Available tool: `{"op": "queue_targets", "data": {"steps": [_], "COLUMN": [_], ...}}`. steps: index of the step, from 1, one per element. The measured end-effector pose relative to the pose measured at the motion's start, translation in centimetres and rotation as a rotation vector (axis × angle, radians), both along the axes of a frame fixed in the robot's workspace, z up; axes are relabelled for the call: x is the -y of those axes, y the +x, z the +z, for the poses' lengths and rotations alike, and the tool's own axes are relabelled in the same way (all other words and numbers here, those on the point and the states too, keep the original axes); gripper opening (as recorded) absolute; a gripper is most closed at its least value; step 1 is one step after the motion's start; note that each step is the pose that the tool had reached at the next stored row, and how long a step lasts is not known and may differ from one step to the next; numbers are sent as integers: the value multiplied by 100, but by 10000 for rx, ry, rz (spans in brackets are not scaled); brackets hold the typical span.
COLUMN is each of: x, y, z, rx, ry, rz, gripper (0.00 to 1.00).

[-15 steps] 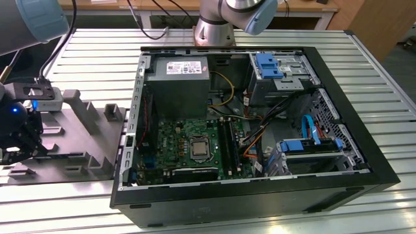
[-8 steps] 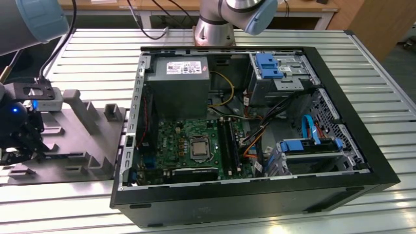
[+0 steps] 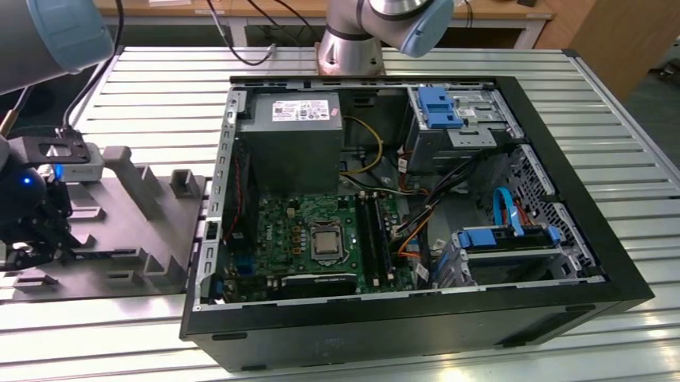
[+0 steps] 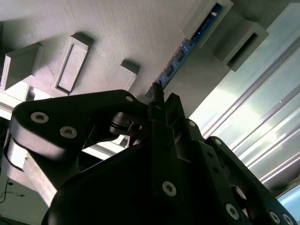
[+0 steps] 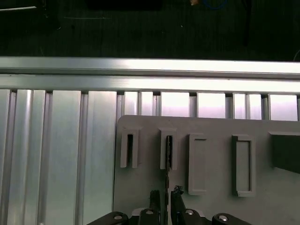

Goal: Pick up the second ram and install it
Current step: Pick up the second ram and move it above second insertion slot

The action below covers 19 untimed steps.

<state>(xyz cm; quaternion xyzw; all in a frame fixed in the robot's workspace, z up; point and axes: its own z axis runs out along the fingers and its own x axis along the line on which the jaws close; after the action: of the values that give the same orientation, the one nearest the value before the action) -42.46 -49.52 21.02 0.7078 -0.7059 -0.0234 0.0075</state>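
The second ram (image 4: 187,44) is a thin dark blue strip standing on edge in a slot of the grey fixture plate (image 3: 117,267), between two grey posts. Seen edge-on in the first wrist view, the ram (image 5: 168,157) runs from its slot down to my fingertips. My gripper (image 5: 167,194) straddles the stick near its middle, a black finger pressed close on each side, and the stick still sits in the fixture. In the exterior view my gripper (image 3: 24,239) hangs over the fixture at the far left. The motherboard's long black slots (image 3: 372,231) lie inside the open computer case (image 3: 595,231).
The fixture plate (image 5: 211,126) carries several upright grey posts and pockets around the ram. It rests on a ribbed aluminium table (image 3: 595,87). The arm's base (image 3: 351,48) stands behind the case. Cables, a power supply (image 3: 292,127) and blue drive brackets crowd the case.
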Motion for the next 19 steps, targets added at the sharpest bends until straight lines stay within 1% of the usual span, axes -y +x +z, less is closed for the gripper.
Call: {"op": "queue_targets", "data": {"steps": [7,9,10,11,13,15,17,19], "x": [0,0,0,0,-1,-1,-1,0], "y": [-1,-1,-1,-2,-2,-3,-5,-13], "z": [-1,-1,-1,-8,-27,-44,-55,-60], "rx": [-1,-1,-2,-1,-1,0,0,-2], "ry": [1,1,1,17,97,149,176,176], "rz": [15,16,16,16,15,9,-27,-51], "gripper": [24,25,31,31,31,31,31,31]}}
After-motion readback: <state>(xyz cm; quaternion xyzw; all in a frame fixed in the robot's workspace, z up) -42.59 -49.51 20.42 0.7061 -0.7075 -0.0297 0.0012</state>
